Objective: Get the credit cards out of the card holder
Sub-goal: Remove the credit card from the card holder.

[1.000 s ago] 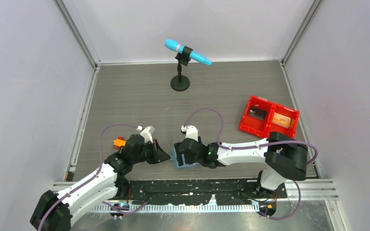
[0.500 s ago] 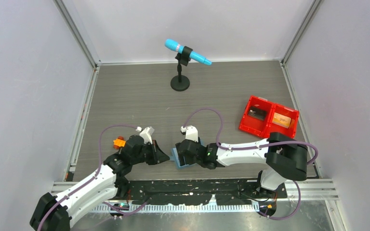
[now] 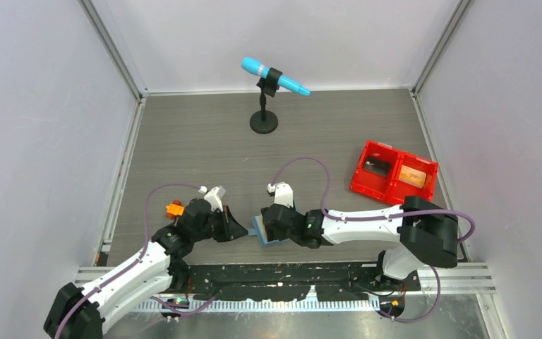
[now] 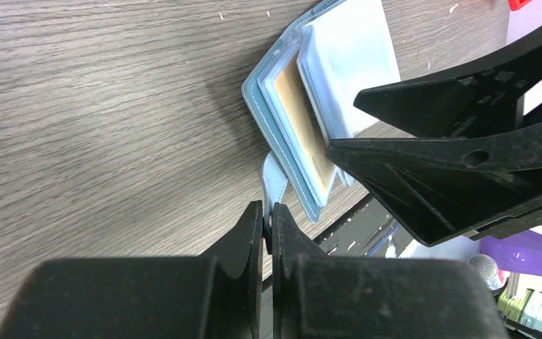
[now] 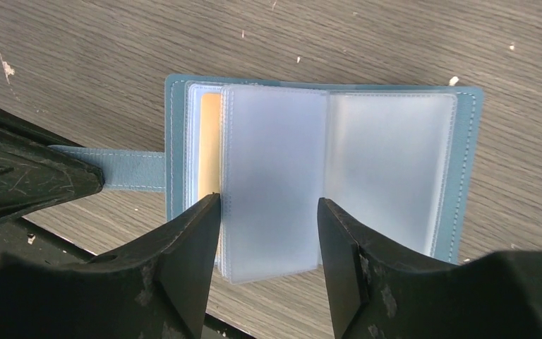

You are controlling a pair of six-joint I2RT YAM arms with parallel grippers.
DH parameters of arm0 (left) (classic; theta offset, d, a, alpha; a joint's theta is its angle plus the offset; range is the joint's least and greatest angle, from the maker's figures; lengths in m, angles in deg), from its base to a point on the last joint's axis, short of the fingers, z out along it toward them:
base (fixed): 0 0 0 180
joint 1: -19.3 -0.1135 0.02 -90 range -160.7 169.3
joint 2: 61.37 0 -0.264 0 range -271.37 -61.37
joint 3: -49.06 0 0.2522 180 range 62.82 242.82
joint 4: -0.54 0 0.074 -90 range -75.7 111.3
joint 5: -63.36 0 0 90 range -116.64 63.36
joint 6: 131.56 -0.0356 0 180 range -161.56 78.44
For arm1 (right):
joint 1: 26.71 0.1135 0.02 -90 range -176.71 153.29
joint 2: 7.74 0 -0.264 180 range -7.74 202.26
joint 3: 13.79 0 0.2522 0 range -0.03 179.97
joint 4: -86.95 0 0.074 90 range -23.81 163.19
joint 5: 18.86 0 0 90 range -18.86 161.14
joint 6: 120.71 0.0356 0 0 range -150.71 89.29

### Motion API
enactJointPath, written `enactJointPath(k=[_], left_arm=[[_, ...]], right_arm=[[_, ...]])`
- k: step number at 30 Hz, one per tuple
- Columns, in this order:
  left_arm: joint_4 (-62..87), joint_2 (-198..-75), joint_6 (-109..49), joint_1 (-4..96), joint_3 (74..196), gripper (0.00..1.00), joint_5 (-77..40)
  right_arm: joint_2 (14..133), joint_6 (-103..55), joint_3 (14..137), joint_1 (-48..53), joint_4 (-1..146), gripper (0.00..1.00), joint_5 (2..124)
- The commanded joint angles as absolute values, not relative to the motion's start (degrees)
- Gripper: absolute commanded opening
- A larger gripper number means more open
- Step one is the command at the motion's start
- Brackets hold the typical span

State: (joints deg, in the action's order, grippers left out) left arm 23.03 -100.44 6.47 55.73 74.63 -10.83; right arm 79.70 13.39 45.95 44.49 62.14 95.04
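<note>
**Card holder pinned open, gold card outside the pinch**

Card holder (image 5: 388, 169) lies spread flat on the wooden table (image 5: 77, 56), directly under the right gripper (image 5: 268, 247). Its orange-gold credit card (image 5: 209, 141) sits in a pocket just outside that tool's left finger. A loose clear sleeve (image 5: 272, 162) stands between the parted jaws, which hold nothing. The closure strap (image 5: 130, 176) runs off toward the left gripper (image 4: 268, 226), which is closed and appears to pinch the strap's end, though the contact itself is hidden.

My worry is that closing here buckles the empty sleeve and misses the card. Any upward pull could also drag the whole wallet if the strap slips free.
</note>
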Motion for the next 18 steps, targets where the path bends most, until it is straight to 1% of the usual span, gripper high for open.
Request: enactJointPath(k=[1, 6, 11, 18], left_arm=[[23.70, -99.74, 6.01, 56.03, 74.38, 0.00, -11.70], [23.79, -99.84, 5.90, 55.98, 74.33, 0.00, -11.94], [24.05, -99.94, 5.72, 56.04, 74.33, 0.00, -12.05], [24.39, -99.81, 5.47, 55.99, 74.33, 0.00, -12.23]], right_arm=[[76.65, 13.12, 46.77, 44.57, 59.79, 0.59, 99.81], [76.23, 12.83, 46.81, 44.57, 59.42, 0.58, 100.13], [76.09, 12.68, 46.87, 44.57, 59.12, 0.61, 100.27], [75.46, 12.31, 46.84, 44.57, 58.16, 0.61, 101.27]])
